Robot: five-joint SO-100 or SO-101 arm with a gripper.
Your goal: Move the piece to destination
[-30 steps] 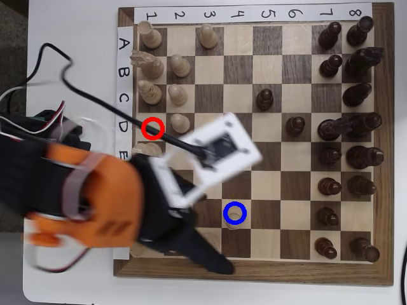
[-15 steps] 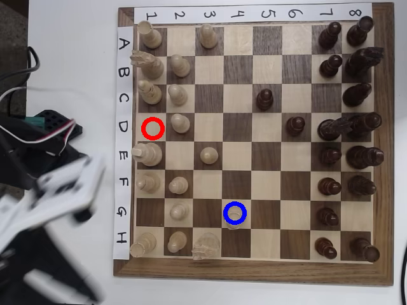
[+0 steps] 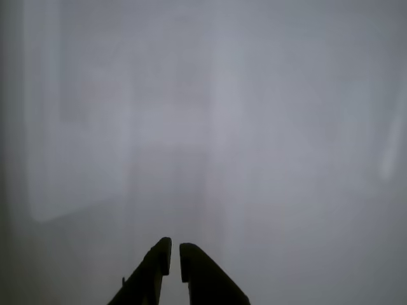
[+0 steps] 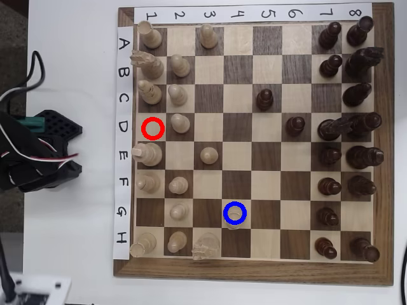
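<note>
My tool (image 3: pixel 175 260) points at a blank grey blur in the wrist view, its tips nearly closed on nothing. The piece (image 4: pixel 234 216) stands inside the blue ring at destination (image 4: pixel 235 203). My arm (image 4: pixel 38 152) sits beside the board (image 4: pixel 254 270); swinging over the pale pieces could topple them.

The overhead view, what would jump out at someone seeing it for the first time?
Two drawn rings on the chessboard: a red ring around an empty light square near the pale pieces on the left, and a blue ring around a pale piece low in the middle. The black robot arm sits left of the board; in the wrist view its claw faces blank grey.
</note>
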